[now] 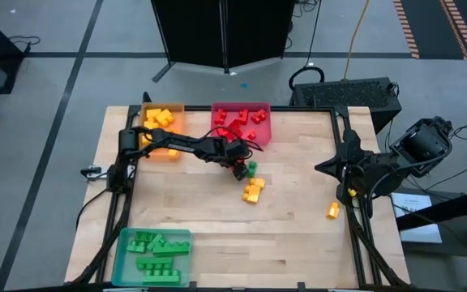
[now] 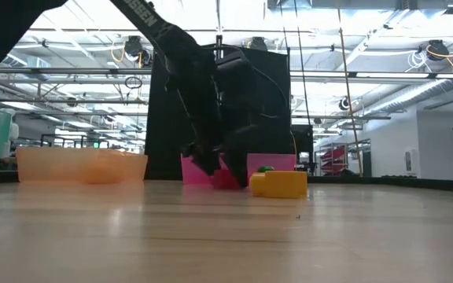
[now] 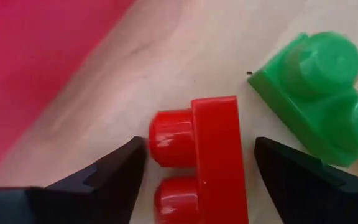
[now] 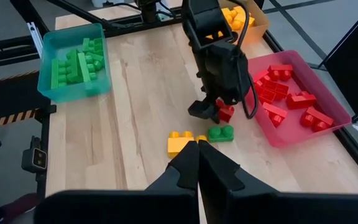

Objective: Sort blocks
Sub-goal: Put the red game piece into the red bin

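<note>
The pale wooden tabletop [image 1: 298, 211] stands on a grey floor [image 1: 55, 65] crossed by dark lines, with striped hazard tape [image 1: 408, 28] toward one corner. A black panel [image 1: 221, 32] rises behind the tabletop's far edge. The room beyond is a bright hall with white ceiling beams [image 2: 384, 55], exposed pipes and hanging cables.
</note>
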{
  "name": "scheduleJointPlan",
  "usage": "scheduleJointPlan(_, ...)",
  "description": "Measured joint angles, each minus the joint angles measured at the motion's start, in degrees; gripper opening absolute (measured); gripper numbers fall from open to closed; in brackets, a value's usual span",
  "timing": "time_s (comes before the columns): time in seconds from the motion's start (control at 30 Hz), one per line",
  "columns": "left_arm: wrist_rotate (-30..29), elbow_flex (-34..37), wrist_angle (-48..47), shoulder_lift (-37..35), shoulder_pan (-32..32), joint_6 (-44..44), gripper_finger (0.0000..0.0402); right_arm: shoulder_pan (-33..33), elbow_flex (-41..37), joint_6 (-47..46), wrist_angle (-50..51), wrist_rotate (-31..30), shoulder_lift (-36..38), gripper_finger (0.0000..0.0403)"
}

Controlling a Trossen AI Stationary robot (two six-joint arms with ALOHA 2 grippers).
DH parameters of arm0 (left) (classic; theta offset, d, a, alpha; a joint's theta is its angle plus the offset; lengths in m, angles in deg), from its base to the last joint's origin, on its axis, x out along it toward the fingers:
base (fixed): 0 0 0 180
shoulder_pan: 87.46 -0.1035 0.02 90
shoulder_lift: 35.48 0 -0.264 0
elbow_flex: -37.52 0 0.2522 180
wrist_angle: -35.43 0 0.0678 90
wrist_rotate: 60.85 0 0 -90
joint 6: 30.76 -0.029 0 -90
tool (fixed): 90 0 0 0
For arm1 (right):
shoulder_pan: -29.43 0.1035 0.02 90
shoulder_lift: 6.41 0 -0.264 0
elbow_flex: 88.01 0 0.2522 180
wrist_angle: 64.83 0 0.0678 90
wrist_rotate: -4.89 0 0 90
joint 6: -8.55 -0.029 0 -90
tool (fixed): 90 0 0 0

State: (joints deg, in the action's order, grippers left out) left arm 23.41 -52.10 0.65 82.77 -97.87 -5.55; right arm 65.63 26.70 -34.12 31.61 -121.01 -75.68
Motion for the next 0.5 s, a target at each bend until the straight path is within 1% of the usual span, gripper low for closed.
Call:
scheduleJointPlan(0.1,-0.22,-0.04,-0.25,0.47,0.75,-0.12,0.0264,0.02,0.0,-0.06,0.0,0.0,0.0,0.0)
scheduleJointPlan(0.17,-0.12,-0.12,-0.23,0.53,1.2,-0.02,0.0223,0.02,0.0,-0.13,0.0,0.0,0.0,0.0)
scheduleJointPlan(0.23,-0.08,-0.89,-0.99,0.62,1.63,0.01,0.0173,0.02,0.0,-0.13,0.02,-0.02,0.0,0.0)
scheduleJointPlan(0.27,-0.03,-1.41,-1.7,0.62,1.77,0.01,0.0158,0.01,0.0,-0.1,0.04,-0.02,-0.01,0.0)
scheduleJointPlan(0.4,2.57,-3.59,-3.0,0.05,2.69,-0.03,0.0158,0.0,0.0,-0.01,0.57,-0.2,0.0,0.0)
scheduleJointPlan(0.5,3.83,-5.44,-3.21,-2.28,2.84,-0.03,0.0158,0.02,0.0,0.19,0.65,-0.22,0.0,0.0)
